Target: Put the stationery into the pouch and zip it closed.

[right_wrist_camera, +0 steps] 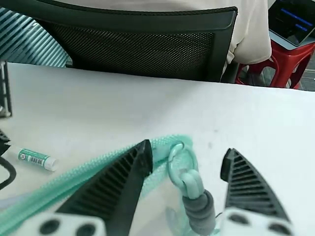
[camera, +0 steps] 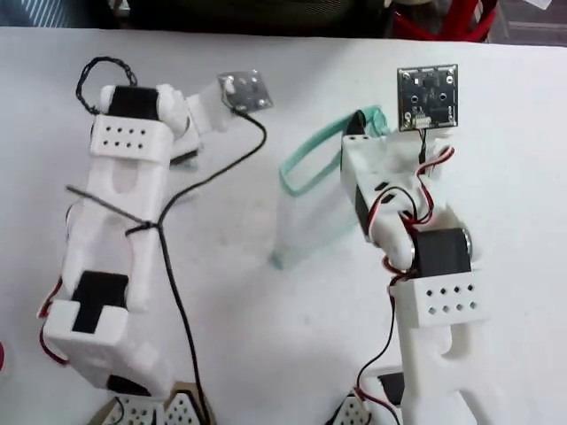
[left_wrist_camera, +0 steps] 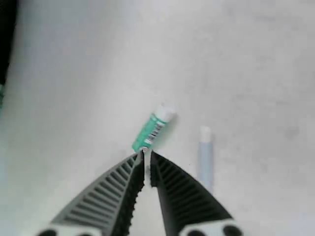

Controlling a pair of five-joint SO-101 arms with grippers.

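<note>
Work surface: a flat white matte table (camera: 283,354), evenly lit, carrying only soft, faint shadows. Beyond its far edge stands a black office chair with a mesh back and a solid top rail (right_wrist_camera: 138,49), close against the table. Beside the chair is a red plastic stool (right_wrist_camera: 280,64). A blue ribbed panel (right_wrist_camera: 24,37) sits behind the table on the chair's other side.

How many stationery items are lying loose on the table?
2. A green-labelled tube with a white cap lies just ahead of the left gripper; a pale blue stick lies apart beside it. More may be hidden under the arms.
</note>
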